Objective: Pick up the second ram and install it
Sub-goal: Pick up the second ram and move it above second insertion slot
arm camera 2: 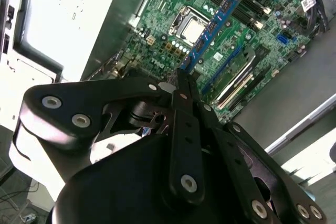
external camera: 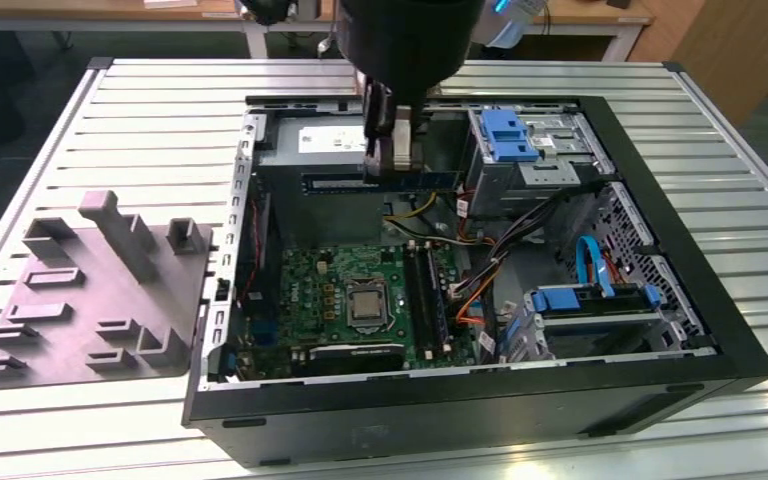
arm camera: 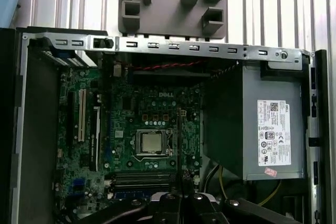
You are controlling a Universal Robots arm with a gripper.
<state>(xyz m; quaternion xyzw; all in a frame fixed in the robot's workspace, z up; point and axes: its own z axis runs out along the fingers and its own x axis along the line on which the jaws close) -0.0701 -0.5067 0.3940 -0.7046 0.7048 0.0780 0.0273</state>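
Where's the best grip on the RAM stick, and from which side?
Mid-length on its upper edge, pinching both flat faces from above. The second ram is long, thin and on edge, so a centred pinch should balance it and leave the lower edge free. The gripper holds it so.

Arm (external camera: 404, 40) vertical, gripper (external camera: 387, 168) pointing down, fingers (arm camera 2: 184, 124) pinched.

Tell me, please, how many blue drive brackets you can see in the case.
2, both at the exterior view's right: one bracket by the case's far wall, the other nearer the camera. More may be hidden.
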